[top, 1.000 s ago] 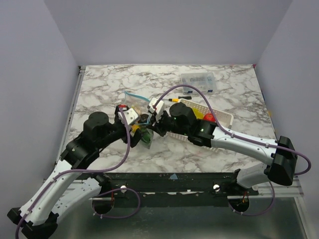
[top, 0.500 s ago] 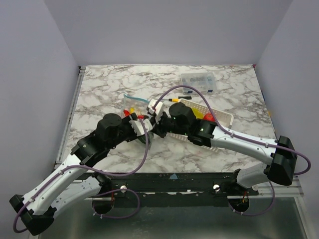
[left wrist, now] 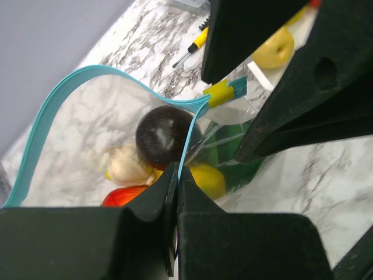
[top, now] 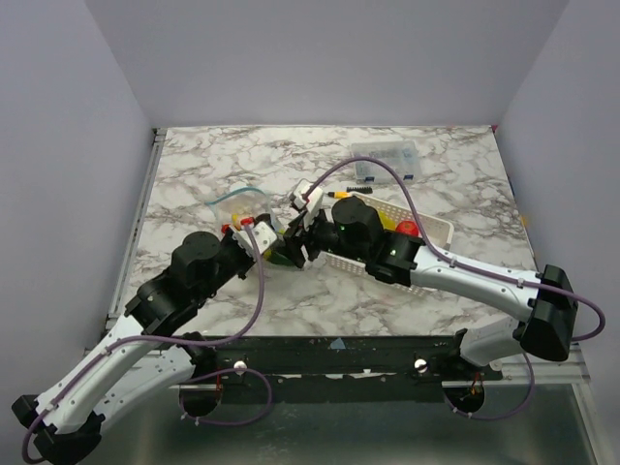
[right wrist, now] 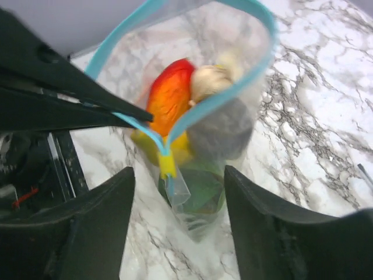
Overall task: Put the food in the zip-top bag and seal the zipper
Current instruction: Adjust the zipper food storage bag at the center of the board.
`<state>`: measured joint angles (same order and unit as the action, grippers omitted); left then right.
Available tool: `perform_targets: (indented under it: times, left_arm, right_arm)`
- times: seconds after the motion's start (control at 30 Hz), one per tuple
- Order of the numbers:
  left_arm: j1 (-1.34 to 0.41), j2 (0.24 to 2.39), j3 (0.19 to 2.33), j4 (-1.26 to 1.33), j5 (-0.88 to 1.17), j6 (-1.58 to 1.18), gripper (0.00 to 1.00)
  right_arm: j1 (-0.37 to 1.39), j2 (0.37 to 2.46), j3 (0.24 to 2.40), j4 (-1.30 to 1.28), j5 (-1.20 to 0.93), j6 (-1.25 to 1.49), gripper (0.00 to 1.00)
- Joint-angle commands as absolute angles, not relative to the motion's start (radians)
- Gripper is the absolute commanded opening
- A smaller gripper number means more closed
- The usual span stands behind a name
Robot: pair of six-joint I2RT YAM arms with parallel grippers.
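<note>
**Top external.** The left gripper (top: 265, 238) and right gripper (top: 294, 242) meet near the table's centre at the zip-top bag (top: 247, 205). Compared with half a second ago, the left arm has drawn back to the left. The zipper (top: 232, 195) now bows out in a wider loop on that side, so the mouth stands more open. The white basket (top: 436, 232), just to the right, holds a red piece (top: 407, 228).

**Left wrist.** The left claw's fingers are pressed together on the blue strip at the near lip. Food (left wrist: 163, 134) lies inside the bag: dark, pale, red, yellow and green pieces. The yellow tab (left wrist: 218, 93) sits at the strip's far end, between the other claw's fingers.

**Right wrist.** The right claw's fingers are spread wide and grip nothing. The bag's tab corner hangs just ahead of them.

**Assessment.** Loading appears largely done but not complete. The mouth is held open, so sealing is not yet begun.
</note>
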<state>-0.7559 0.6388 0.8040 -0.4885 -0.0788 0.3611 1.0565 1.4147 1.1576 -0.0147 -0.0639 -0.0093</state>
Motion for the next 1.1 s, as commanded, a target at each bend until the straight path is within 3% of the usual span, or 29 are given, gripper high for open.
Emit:
perform_targets:
  times: [0.0, 0.13, 0.4, 0.5, 0.6, 0.73, 0.83, 1.07]
  left_arm:
    - [-0.753, 0.578, 0.835, -0.426, -0.160, -0.034, 0.00]
    - [-0.753, 0.538, 0.810, -0.366, -0.066, -0.205, 0.00]
    - [-0.753, 0.489, 0.810, -0.369, -0.013, -0.155, 0.00]
    - [-0.752, 0.486, 0.811, -0.393, 0.033, -0.108, 0.00]
    - [-0.753, 0.475, 0.802, -0.413, 0.078, -0.059, 0.00]
    - [-0.753, 0.465, 0.794, -0.421, 0.162, 0.016, 0.00]
    - [-0.752, 0.469, 0.794, -0.428, 0.194, 0.070, 0.00]
    - [-0.752, 0.528, 0.798, -0.416, 0.255, 0.126, 0.00]
  right_arm:
    - [1.054, 1.374, 1.056, 0.129, 0.070, 0.143, 0.69]
    - [1.054, 1.331, 0.880, 0.379, -0.024, 0.177, 0.71]
    - [1.045, 1.340, 0.824, 0.551, -0.172, 0.030, 0.67]
    - [1.037, 1.315, 0.849, 0.491, -0.231, -0.057, 0.71]
    - [1.029, 1.314, 0.894, 0.375, -0.303, -0.139, 0.84]
    - [0.972, 1.349, 1.000, 0.198, -0.436, -0.155, 0.86]
    - [0.870, 1.360, 1.029, 0.178, -0.667, -0.086, 0.87]
    - [0.793, 1.440, 1.111, 0.093, -0.902, -0.064, 0.88]
